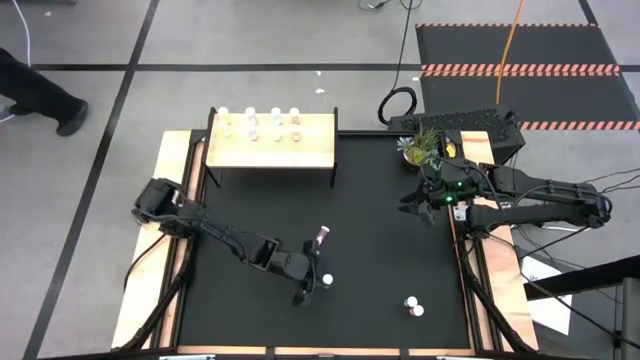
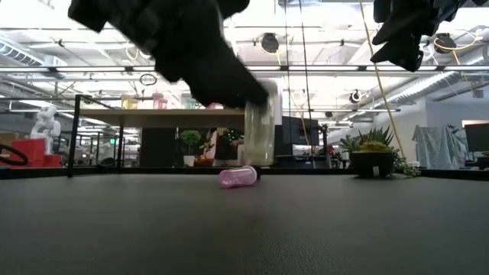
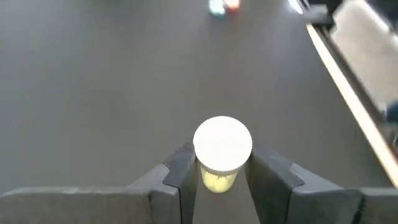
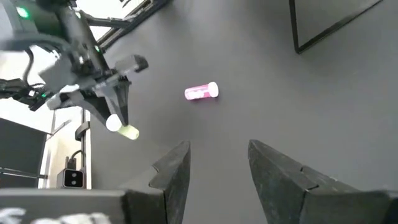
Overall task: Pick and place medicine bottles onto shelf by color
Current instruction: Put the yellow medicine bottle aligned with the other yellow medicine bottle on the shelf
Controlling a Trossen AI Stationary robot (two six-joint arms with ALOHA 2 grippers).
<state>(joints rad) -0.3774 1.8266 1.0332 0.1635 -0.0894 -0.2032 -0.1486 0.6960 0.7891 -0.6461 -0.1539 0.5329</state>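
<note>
Eight bottles (image 1: 276, 113) on one shelf (image 1: 315, 150); three bottles (image 1: 321, 236) on the table (image 1: 380, 250).

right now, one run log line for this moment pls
left gripper: holding yellowish bottle, front centre | right gripper: open, waiting by plant | pink bottle: lying on mat | shelf: several bottles

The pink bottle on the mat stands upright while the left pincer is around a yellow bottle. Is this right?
Not quite. The pink bottle lies on its side on the mat, as the low view shows. The rest holds: the left pincer is around the yellow bottle, one finger on each side of it.
</note>
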